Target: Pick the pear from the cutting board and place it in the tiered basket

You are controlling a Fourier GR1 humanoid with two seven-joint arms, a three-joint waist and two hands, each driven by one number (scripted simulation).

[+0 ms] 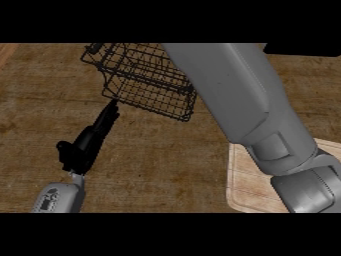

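Dark wooden counter point(47, 125) fills the head view, its grain running left to right. Toward the far side stands the black wire tiered basket point(145, 80), tilted in the frame, its mesh corner hanging toward the near side. At the near right lies the pale cutting board point(248, 190) — mostly covered by the right forearm point(239, 95), a broad grey limb that crosses from near right up past the basket. Its hand is hidden beyond the top edge, so I cannot tell how the fingers stand. The left hand point(84, 145) stretches from near left with straight, released fingers, tips touching the basket's lower corner. The pear shows nowhere — I cannot tell where it is.
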